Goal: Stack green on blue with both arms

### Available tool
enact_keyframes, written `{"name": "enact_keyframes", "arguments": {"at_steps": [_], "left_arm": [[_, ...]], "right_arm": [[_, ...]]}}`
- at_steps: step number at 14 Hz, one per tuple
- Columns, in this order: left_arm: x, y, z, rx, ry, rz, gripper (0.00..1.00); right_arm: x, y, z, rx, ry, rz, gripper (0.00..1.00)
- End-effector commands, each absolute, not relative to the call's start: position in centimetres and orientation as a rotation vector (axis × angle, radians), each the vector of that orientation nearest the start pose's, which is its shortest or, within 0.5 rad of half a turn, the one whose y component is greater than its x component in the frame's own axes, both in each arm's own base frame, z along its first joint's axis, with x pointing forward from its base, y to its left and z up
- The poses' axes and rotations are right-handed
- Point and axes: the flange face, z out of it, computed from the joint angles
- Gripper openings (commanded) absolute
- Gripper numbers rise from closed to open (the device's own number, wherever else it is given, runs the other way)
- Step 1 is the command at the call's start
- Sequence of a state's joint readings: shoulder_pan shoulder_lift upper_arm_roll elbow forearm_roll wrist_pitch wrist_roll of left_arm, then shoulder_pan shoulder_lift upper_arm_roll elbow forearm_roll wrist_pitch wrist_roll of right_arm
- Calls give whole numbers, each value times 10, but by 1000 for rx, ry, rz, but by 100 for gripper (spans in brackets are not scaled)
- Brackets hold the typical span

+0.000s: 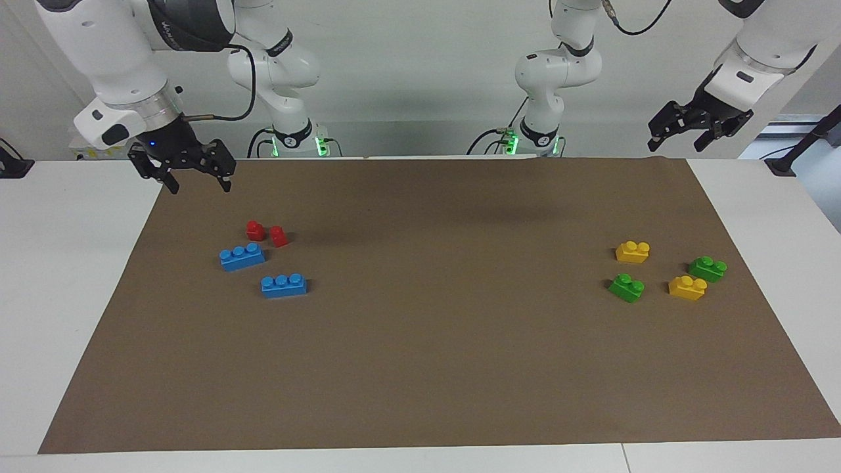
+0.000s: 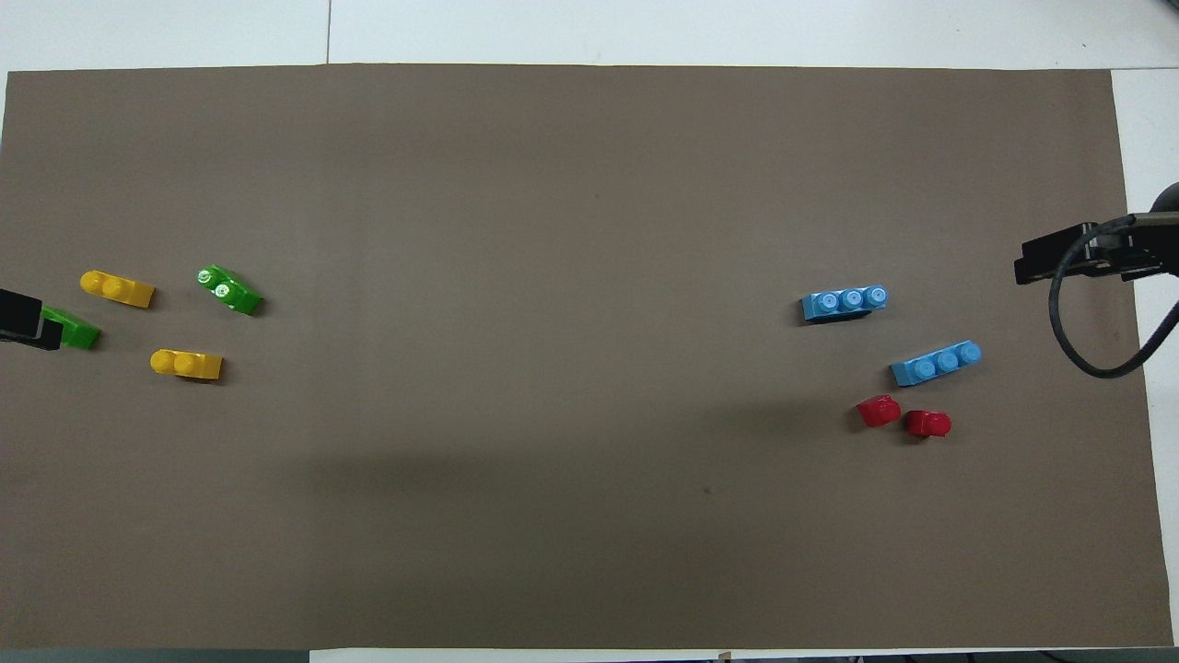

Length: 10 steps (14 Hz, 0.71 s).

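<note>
Brown paper mat [image 1: 420, 368] over a white table [image 1: 66, 263], with nothing stacked on it yet — task at its very start. Two green bricks toward the left arm's end, [image 1: 626, 287] and [image 1: 707, 268], mixed in among two yellow bricks, [image 1: 633, 251] and [image 1: 687, 288], all four lying flat and apart. Two blue bricks toward the right arm's end, [image 1: 242, 256] and [image 1: 283, 285], studs up, with two small red pieces [image 1: 266, 233] just beside the blue one nearer the robots. Left gripper [image 1: 700, 128] raised off the mat's corner near the green group, jaws spread, holding nothing. Right gripper [image 1: 195, 172] hanging above the mat's edge near the red pieces, jaws likewise apart and empty. Left to do, by the look of things — picking up a green, steadying or lifting a blue, pressing one onto the other.
</note>
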<state>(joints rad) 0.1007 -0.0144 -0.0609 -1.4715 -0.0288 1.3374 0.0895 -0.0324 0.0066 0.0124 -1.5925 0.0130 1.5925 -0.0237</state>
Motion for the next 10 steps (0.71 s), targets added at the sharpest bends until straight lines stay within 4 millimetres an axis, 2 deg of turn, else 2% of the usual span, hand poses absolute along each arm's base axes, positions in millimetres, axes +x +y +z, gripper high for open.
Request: {"name": "enact_keyframes", "arguments": {"at_steps": [1,5,7,9,10], "left_arm": [[525,18,665,-3179,101,193,100],[518,20,673,-3183,105,149,100],[516,19,669,-3182,95,164,100],[515,20,671,-3182,80,159,100],[514,20,672,-3182,76,154,100]], "right_arm": [[551,-10,614,-3144,-27,17,100],[551,-10,613,-3144,-24,19,100],[551,-10,614,-3145,-19,12,100],[553,-11,614,-3146,55,-2,100],[553,-10,614,-3145,158,-5,100]]}}
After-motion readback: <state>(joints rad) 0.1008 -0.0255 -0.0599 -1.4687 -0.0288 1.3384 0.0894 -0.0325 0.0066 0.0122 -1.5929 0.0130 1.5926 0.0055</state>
